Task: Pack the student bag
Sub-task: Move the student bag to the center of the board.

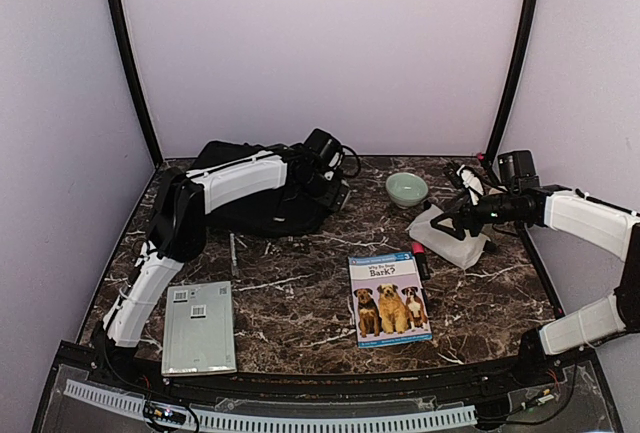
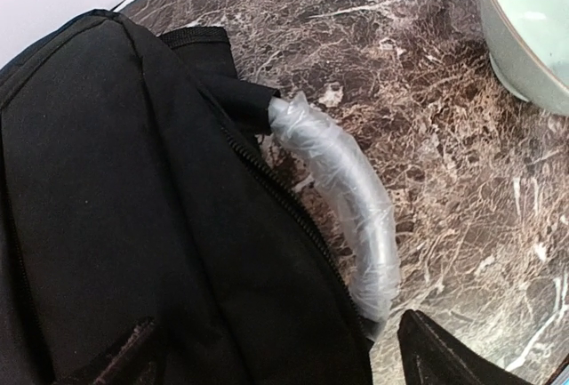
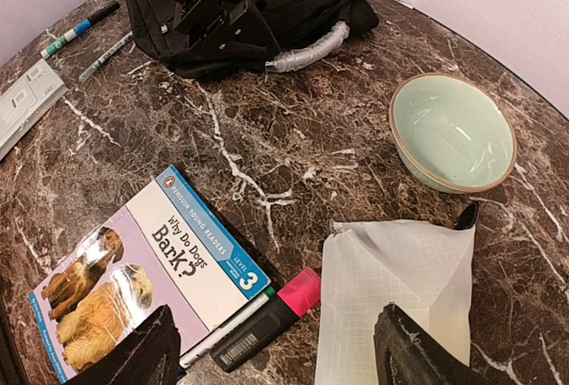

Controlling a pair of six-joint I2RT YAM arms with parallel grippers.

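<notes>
1. Backpack point(image 1: 262, 193): one.
2. Bowl point(image 1: 406, 189): one.
3. Book point(image 1: 389, 299): one.
4. White pouch point(image 1: 440, 240): one.
5. Pink highlighter point(image 3: 267, 318): one.
6. Pens point(image 3: 76, 29): three, two at ten o'clock from the book, one at one o'clock.
7. Grey flat box point(image 1: 198, 325): one.

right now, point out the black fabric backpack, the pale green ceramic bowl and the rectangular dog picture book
black fabric backpack point(image 2: 107, 207), left wrist view, front panel
pale green ceramic bowl point(image 3: 453, 136), right wrist view, inner floor
rectangular dog picture book point(image 1: 389, 303), top external view, cover's dog photo
</notes>
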